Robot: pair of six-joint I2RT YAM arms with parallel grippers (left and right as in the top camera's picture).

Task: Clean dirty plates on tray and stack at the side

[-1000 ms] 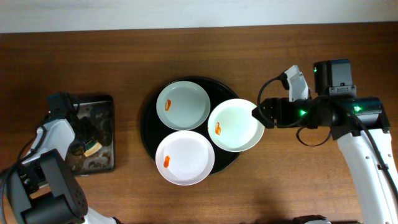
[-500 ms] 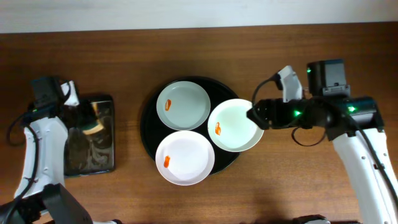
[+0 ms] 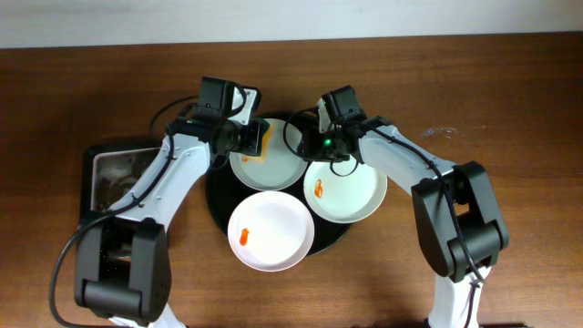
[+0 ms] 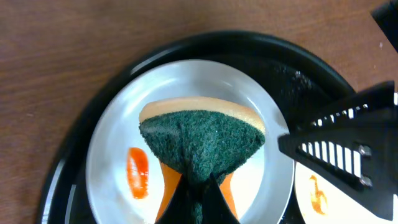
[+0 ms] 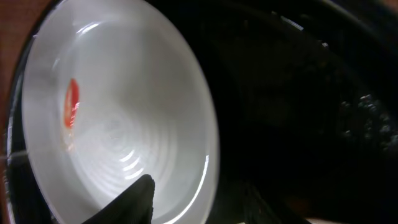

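The round black tray [image 3: 219, 196] holds three dirty plates, each with an orange smear: a back plate [image 3: 273, 164], a right plate [image 3: 351, 187] and a front plate [image 3: 273, 232]. My left gripper [image 3: 253, 138] is shut on a green-and-orange sponge [image 4: 202, 140] held over the back plate [image 4: 124, 124], beside its smear [image 4: 138, 172]. My right gripper [image 3: 316, 146] sits at that plate's right rim. In the right wrist view its fingers [image 5: 134, 202] stand apart, with the plate's rim [image 5: 208, 162] between them.
A small rectangular black tray [image 3: 114, 173] lies at the left. The right gripper's body [image 4: 348, 149] stands close to the sponge, over the tray between the back and right plates. Bare wooden table surrounds the tray.
My left arm carried the sponge from the small tray to the back plate. My right gripper came down from high above the right plate's side and moved left to the back plate's rim.
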